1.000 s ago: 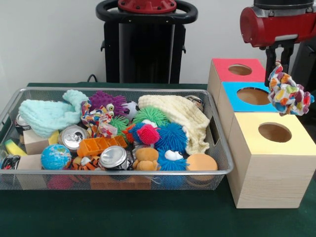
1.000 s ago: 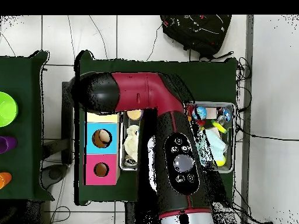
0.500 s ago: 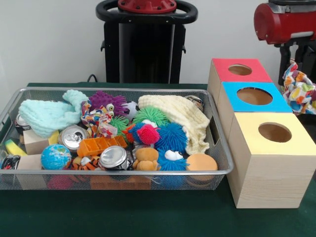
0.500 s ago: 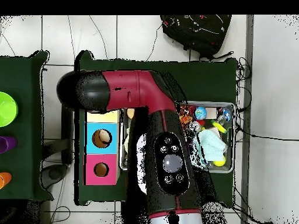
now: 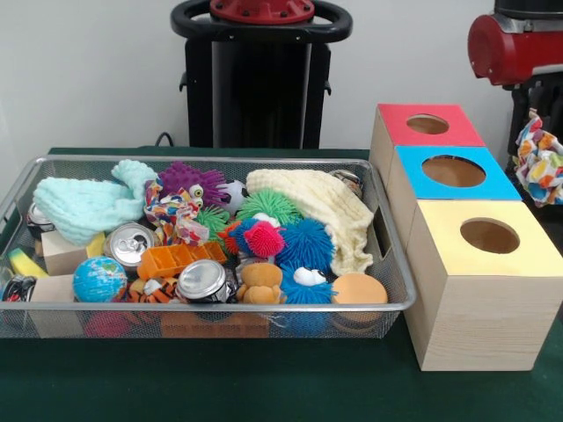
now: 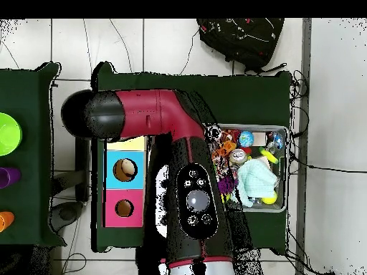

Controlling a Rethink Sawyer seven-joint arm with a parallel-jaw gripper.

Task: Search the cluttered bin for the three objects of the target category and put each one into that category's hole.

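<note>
I saw the spotted cloth knot [image 5: 539, 158] hanging off the picture's right edge, beside the blue-topped box [image 5: 453, 171]; whether the gripper clasped it, I couldn't tell.

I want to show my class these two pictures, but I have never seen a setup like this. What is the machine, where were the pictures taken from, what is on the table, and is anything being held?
The machine is a red and black robot arm standing on a pedestal at a green table. One picture looks across the table toward the robot; the other looks straight down from above, with the robot's base at the bottom. On the table sits a wire mesh bin full of toys, cans, cloths and spiky balls. Beside it stand three wooden boxes with round holes, topped red, blue and yellow. At the right edge of the front view a spotted knot of cloth hangs below the arm, beside the boxes, so it looks held. The gripper itself is mostly hidden, and a similar knot lies in the bin.
</note>
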